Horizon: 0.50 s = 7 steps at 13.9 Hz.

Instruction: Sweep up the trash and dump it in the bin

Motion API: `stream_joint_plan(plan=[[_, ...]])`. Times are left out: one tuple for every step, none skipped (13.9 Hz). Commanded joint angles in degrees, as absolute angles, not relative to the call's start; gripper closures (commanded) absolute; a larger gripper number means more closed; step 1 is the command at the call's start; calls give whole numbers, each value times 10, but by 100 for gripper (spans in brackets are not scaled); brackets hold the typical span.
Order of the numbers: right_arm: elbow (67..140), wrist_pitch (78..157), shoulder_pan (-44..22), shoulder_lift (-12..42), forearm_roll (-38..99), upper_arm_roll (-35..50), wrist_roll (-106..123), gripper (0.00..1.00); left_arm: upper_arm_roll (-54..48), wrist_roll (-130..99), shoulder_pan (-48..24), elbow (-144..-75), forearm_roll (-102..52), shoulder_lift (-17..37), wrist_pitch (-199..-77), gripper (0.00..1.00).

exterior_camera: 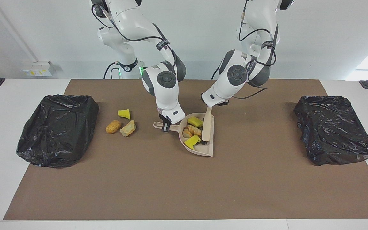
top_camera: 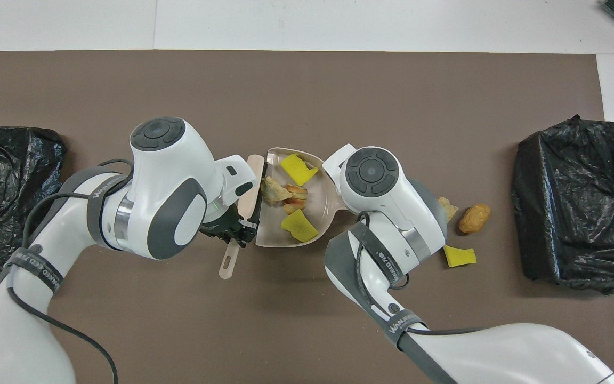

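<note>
Left end effector [exterior_camera: 210, 108] pinches brush [exterior_camera: 206, 126], right end effector [exterior_camera: 165, 125] pinches dustpan [exterior_camera: 210, 150] handle; four trash bits [exterior_camera: 192, 131] in pan, three [exterior_camera: 122, 124] loose toward right arm's bin [exterior_camera: 56, 129]. Risk: tilting pan spills load

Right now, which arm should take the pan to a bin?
Right. Its claw is shut on the pan handle, four bits already inside. The left claw only holds the brush. Three bits lie loose toward the right arm's bin.

Four trash bits [exterior_camera: 193, 131] in dustpan [exterior_camera: 210, 150]
</note>
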State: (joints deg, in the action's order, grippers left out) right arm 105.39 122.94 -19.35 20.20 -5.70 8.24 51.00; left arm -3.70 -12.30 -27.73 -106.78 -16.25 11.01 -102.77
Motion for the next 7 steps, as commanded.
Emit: stream_joint_plan(plan=[[1045,1229,-164,184,-34,90,560,100,-27,-117,-251,-1075,-168,51,-1000,100],[1038,1216,-153,178,-34,91,583,100,-27,-117,-237,-1074,-166,30,-985,100],[1035,1206,-145,167,-34,90,600,100,-26,-113,-221,-1074,-165,12,-967,100],[1034,1200,-137,157,-34,90,616,100,-25,-113,-211,-1074,-163,-5,-942,100],[1034,1188,-127,146,-34,90,627,100,-26,-117,-206,-1075,-152,-21,-918,100],[1033,1177,-114,135,-34,89,640,100,-26,-122,-205,-1081,-150,-36,-893,100],[1028,1165,-99,128,-34,90,660,100,-26,-135,-207,-1094,-150,-50,-882,100]])
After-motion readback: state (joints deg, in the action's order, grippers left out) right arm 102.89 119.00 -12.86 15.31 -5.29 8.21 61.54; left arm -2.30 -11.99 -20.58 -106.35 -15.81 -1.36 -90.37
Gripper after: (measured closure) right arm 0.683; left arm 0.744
